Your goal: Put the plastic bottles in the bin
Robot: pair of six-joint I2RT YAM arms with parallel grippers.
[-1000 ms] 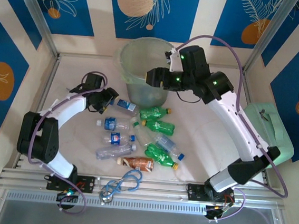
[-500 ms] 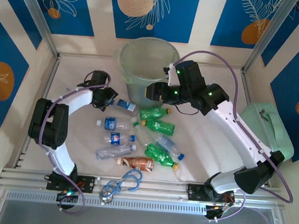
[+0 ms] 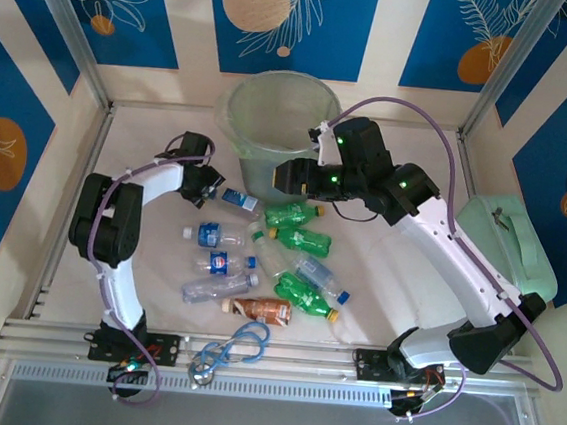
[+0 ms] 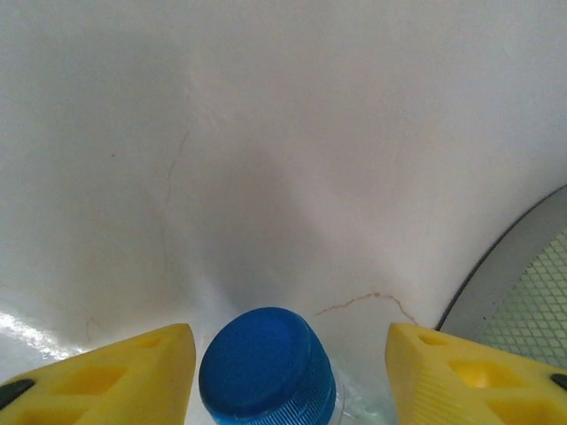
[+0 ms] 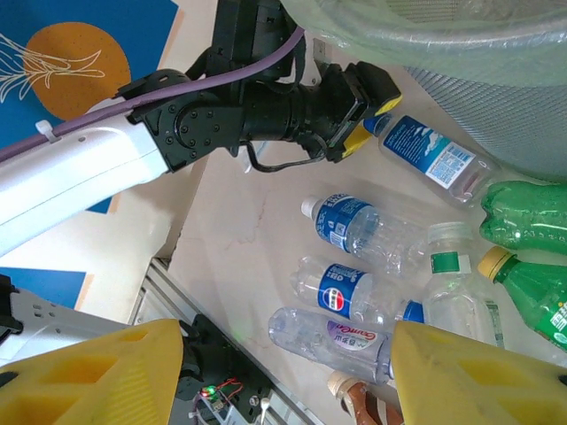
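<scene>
Clear plastic with a blue label, one bottle (image 3: 237,199) lies on its side on the white table (image 3: 141,128), just in front of the bin (image 3: 257,175), with its cap toward the left gripper (image 3: 206,187). In the left wrist view the blue cap (image 4: 268,363) sits between the two yellow fingers (image 4: 115,372). The jaws stand apart on either side of it: the finger at the left of that view is almost at the cap, while the other has a clear gap, so nothing is clamped.

The right gripper (image 3: 287,175) hovers beside the bin's near wall, above the far end of the pile. Its jaws are spread wide with nothing between them.

The other plastic bottles (image 3: 259,260) lie in a loose cluster on the table between the two arms. Two green ones (image 3: 291,214) with yellow caps rest side by side just in front of the bin, and a third green one (image 3: 305,297) lies nearer the arm bases. Clear ones with blue labels (image 3: 216,234) lie to the left of the green ones, and a brown one (image 3: 259,310) is closest to the bases. The bin stands upright at the far side of the table, and its contents cannot be made out through the translucent wall.

A looped blue-grey cable (image 3: 230,348) lies just beside the brown bottle, and a mint green case (image 3: 506,244) sits at the table's right edge
</scene>
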